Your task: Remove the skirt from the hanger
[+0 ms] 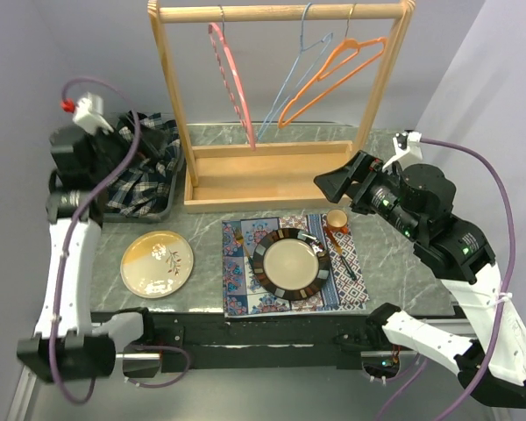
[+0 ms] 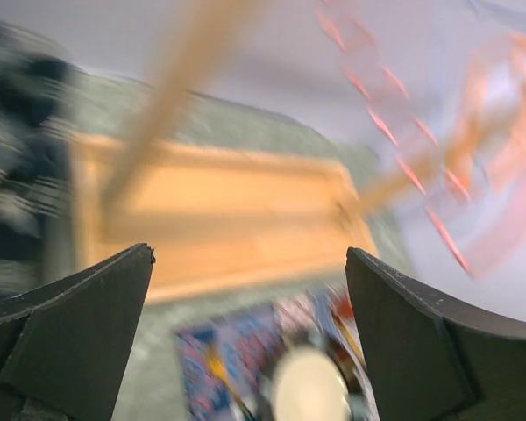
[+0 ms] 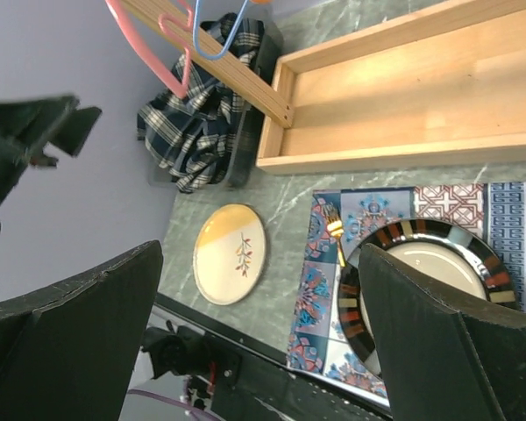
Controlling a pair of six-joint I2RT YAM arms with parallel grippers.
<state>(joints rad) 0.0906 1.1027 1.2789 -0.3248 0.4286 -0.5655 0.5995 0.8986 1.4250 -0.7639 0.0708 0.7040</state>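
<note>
While the skirt (image 1: pixel 149 165) lies in the tray (image 1: pixel 162 213), left end effector (image 2: pixel 250 263) and right end effector (image 3: pixel 259 263) apart, empty.

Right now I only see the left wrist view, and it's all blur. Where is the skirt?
Observer: The plaid skirt lies crumpled in the dark tray at the far left, off any hanger.
Operator: Are the hangers bare?
Observer: Yes. The pink hanger, blue hanger and orange hanger hang empty on the wooden rack.
Operator: And the right end effector?
Observer: The right end effector is open and holds nothing.
</note>
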